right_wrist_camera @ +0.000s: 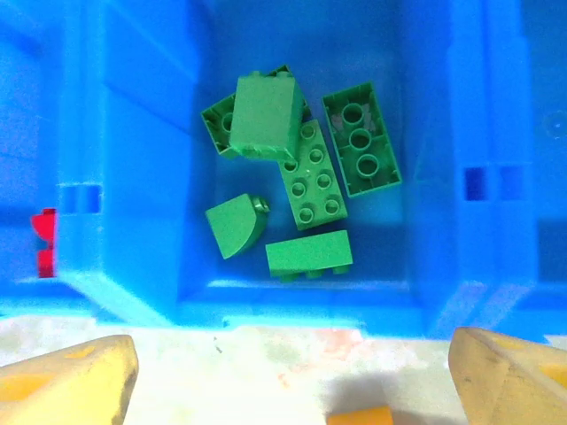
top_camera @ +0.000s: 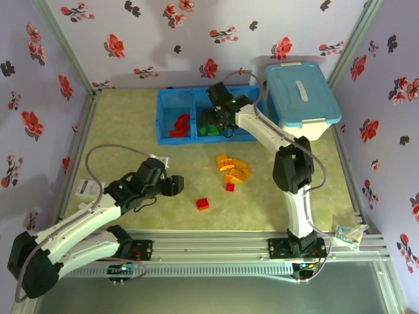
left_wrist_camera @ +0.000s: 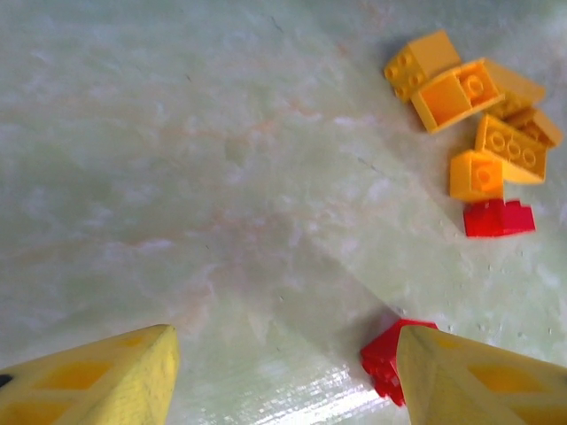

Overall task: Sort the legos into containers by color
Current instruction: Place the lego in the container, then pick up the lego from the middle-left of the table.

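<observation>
The containers are the compartments of a long blue tray (top_camera: 171, 98) at the back. Red legos (top_camera: 178, 124) lie in its left compartment and several green legos (right_wrist_camera: 301, 177) in the middle one. My right gripper (right_wrist_camera: 292, 354) hangs open over the near wall of the green compartment, holding nothing. A yellow-orange pile (top_camera: 232, 168) sits mid-table with a small red lego (top_camera: 230, 187) next to it. Another red lego (left_wrist_camera: 388, 359) lies on the mat beside the right finger of my open left gripper (left_wrist_camera: 283, 354), partly hidden by it.
A white bin with a light-blue lid (top_camera: 301, 98) stands right of the tray. Flowered walls close the sides and back. An orange brick (right_wrist_camera: 359, 416) lies on the mat just below the tray. A metal rail (top_camera: 216, 245) runs along the near edge.
</observation>
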`<state>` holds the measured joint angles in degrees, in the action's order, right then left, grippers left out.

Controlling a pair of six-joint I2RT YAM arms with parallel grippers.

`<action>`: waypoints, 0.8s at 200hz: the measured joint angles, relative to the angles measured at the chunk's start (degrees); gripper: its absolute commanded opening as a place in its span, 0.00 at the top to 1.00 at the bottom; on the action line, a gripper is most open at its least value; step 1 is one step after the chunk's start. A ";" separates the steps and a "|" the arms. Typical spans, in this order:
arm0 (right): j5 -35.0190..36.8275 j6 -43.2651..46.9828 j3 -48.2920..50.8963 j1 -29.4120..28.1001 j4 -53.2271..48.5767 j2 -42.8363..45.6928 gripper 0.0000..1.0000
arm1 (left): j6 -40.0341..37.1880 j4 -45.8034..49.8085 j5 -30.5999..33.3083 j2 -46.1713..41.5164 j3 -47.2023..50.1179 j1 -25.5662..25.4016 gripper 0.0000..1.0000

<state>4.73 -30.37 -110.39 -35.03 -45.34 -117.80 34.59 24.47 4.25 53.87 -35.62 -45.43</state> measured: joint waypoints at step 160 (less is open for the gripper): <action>1.29 -0.50 31.34 0.85 10.58 27.69 0.09 | 5.70 0.04 0.94 30.05 -12.74 -18.82 0.28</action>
<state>6.02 -30.87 -79.05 -34.17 -34.76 -90.11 40.29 24.51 5.19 83.92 -48.36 -64.25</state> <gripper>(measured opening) 0.912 0.720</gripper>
